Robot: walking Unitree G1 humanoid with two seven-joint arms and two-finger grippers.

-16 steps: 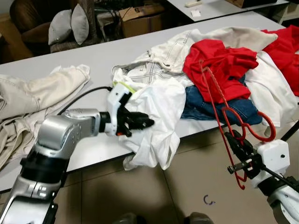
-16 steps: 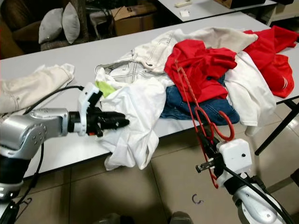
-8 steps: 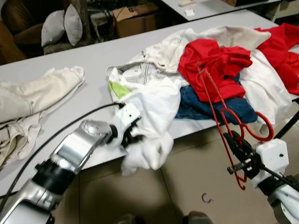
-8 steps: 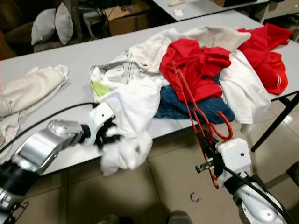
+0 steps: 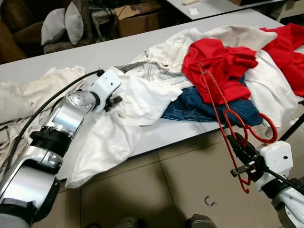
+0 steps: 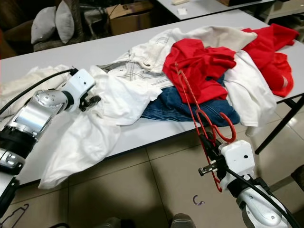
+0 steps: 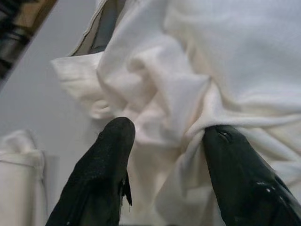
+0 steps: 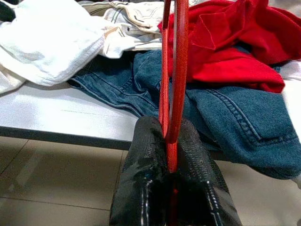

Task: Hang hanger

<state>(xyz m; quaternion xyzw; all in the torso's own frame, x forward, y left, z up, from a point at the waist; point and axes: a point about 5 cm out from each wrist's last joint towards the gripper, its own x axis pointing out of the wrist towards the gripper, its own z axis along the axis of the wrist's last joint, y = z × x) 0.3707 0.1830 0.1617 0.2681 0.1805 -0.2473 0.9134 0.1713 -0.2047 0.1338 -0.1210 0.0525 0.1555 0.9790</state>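
A long grey table [image 5: 109, 54] runs across the scene, and most of it is buried in laundry. Biggest thing on it is the heap toward the right end: a cream jacket [image 5: 166, 52], a red shirt [image 5: 223, 61] on top, blue jeans [image 5: 204, 107] poking out underneath near the front edge, plus more red and white fabric toward the far right corner. At the left end there's a beige garment [image 5: 21, 95] bunched up (partly under the arm).

A white shirt [image 5: 128, 109] is spread over the middle of the table and spills off the front edge toward the tiled floor [image 5: 156, 190]. The left gripper [image 7: 162, 136] is over the table's middle, fingers moderately spread with a fold of that white shirt bunched between them.

The right gripper [image 8: 169, 146] sits below the front edge, out over the floor, clamped tight on the red hanger [image 5: 228, 114]. The hanger slants up from the gripper, its far end reaching over the red shirt, hook curling beside the jeans.

A tiny dark hook-shaped thing [image 5: 210, 201] lies on the floor.
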